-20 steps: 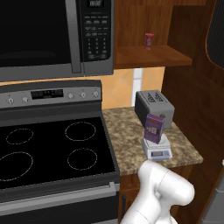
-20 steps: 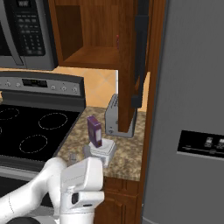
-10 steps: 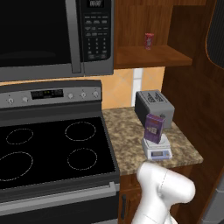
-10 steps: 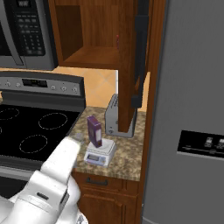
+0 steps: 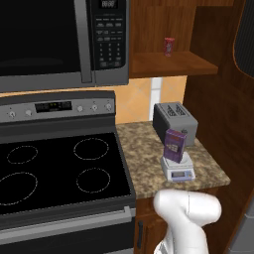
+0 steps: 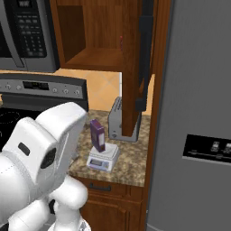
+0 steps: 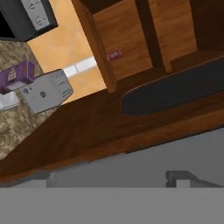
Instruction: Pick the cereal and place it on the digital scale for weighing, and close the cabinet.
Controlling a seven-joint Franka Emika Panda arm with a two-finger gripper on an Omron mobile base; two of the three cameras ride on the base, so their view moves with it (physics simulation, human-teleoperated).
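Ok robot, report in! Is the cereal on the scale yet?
Gripper open, empty. Cereal standing on the scale, by the toaster. Cabinet door not shut; nothing blocking it.

A home kitchen here: black glass-top electric stove (image 5: 54, 171) under a black over-range microwave (image 5: 59, 39), speckled granite counter (image 5: 144, 158) just right of that stove carrying a grey two-slot toaster (image 5: 174, 123), brown wooden wall cabinet (image 5: 168, 64) above, grey fridge (image 6: 198, 113) beyond.

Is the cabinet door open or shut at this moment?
Open. The cabinet shows its bare shelf with the small red can on it, and in the right base view the door stands edge-on, swung out over the counter.
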